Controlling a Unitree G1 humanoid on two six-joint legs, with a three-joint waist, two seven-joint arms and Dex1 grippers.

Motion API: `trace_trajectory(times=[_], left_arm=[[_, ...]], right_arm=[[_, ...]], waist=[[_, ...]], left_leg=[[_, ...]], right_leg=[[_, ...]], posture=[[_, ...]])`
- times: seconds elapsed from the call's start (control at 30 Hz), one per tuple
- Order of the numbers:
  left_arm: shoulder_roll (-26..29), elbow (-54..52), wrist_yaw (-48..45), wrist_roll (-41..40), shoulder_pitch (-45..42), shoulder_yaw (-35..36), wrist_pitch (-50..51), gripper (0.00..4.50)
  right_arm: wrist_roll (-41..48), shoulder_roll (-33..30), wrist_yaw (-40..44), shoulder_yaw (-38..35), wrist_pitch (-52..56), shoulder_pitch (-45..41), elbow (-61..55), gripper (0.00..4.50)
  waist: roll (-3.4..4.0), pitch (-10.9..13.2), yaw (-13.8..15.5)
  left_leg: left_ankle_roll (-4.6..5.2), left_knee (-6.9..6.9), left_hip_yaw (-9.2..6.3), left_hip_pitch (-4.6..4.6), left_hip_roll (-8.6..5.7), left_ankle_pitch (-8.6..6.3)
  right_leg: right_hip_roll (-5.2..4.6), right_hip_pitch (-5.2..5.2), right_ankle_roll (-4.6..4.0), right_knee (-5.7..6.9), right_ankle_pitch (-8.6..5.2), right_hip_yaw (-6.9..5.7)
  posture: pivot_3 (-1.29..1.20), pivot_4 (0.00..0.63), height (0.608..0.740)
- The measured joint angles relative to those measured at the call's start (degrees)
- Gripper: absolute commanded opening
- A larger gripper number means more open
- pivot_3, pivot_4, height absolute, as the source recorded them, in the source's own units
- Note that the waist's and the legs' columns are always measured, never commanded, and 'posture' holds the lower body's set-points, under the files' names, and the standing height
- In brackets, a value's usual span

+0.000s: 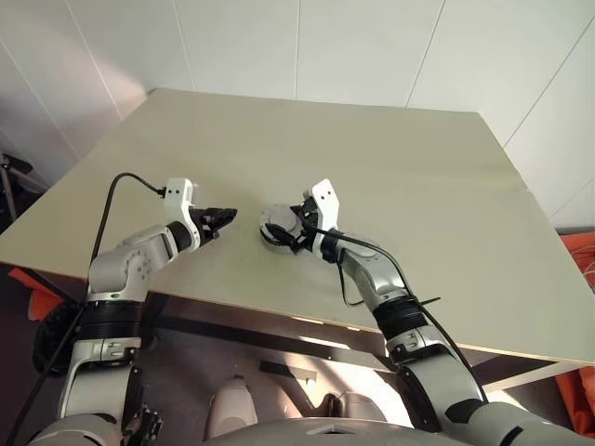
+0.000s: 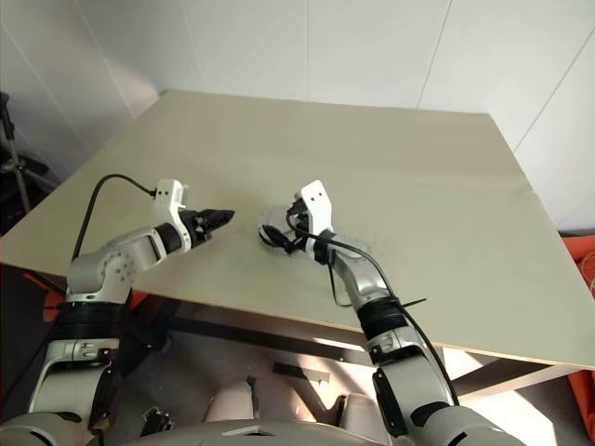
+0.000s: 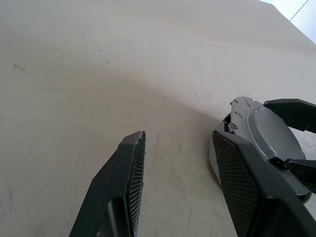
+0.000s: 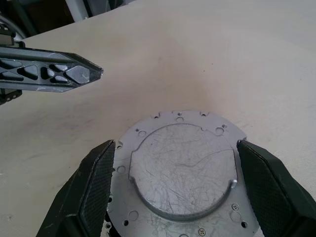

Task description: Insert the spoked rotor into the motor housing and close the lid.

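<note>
Right wrist view gives the best look at the lid; it's a flat grey round disc with a scratched raised centre and small holes round its rim, sitting on top of the motor housing on the beige table, near the front edge; whatever sits inside the housing is hidden, so I can't say anything about the rotor; the right gripper has its two black fingers spread wide, one on each side of the disc, not clamping it; the left gripper hangs just beside, over bare tabletop, fingers partly apart with nothing between them; table surface is matte, lightly scuffed, otherwise bare; white panelled walls behind it; something orange shows past the right edge.
</note>
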Motion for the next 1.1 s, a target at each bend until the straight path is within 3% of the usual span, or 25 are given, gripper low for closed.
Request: trace_trajectory(times=[0.33, 0.5, 1.1], left_arm=[[0.39, -0.75, 0.45, -0.02, 0.34, 0.18, 0.23, 2.29], [0.73, -0.75, 0.62, -0.02, 0.36, 0.21, 0.23, 2.29], [1.00, -0.72, 0.64, -0.04, 0.36, 0.23, 0.20, 2.29]], right_arm=[[-1.17, 0.72, -0.46, 0.02, -2.92, -0.25, 2.37, 4.46], [-1.43, 0.78, -1.10, -0.13, -4.09, -0.64, 3.67, 3.09], [2.55, -2.70, 4.70, -1.27, 3.45, 2.61, -4.51, 3.09]], waist=[[0.00, 0.00, -0.01], [0.00, 0.00, -0.04], [0.00, 0.00, 0.05]], left_leg=[[0.00, 0.00, 0.00, 0.01, 0.00, 0.00], [0.00, 0.00, 0.00, 0.01, 0.00, 0.00], [0.03, -0.01, -0.01, -0.06, 0.00, -0.02]], right_leg=[[0.00, 0.00, 0.00, 0.00, 0.00, 0.00], [0.00, 0.01, 0.00, 0.00, 0.00, 0.00], [0.01, -0.03, -0.01, -0.03, 0.00, -0.01]], posture=[[0.00, 0.000, 0.740], [0.00, 0.000, 0.740], [0.00, 0.000, 0.740]])
